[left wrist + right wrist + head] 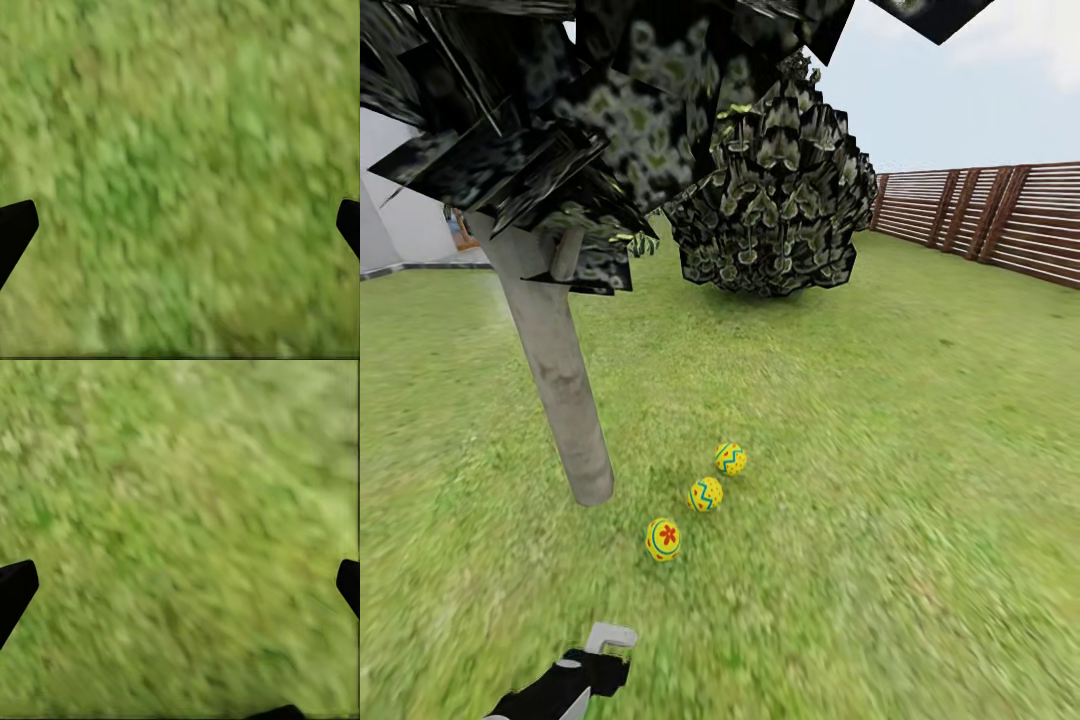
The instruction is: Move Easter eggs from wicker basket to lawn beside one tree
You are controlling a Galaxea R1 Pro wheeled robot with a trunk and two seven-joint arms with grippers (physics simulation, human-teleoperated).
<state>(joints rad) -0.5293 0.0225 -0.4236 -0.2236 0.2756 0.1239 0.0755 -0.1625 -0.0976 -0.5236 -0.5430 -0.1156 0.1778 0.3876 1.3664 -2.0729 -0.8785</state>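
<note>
Now, eggs: you have all three Easter eggs on the lawn [840, 420], in a short slanted row just beside the foot of the tree [565, 400].
Nearest egg: the red-flower egg [663, 539] lies closest to you.
Other two: the middle zigzag egg [705, 494] and the far zigzag egg [730, 458] sit close together, each apart from the trunk but near it.
Why there: judging by the task, one shared tree is what counts, so this grouping looks finished.
Left tool [600, 655]: released, its fingers spread wide over bare grass and gripping nothing.
Right tool [180, 585]: likewise spread and empty above grass.
Ground: mottled green grass, gently open.
Surroundings: a dark leafy bush [775, 200] and a slatted wooden fence [985, 210] stand well beyond.
</note>
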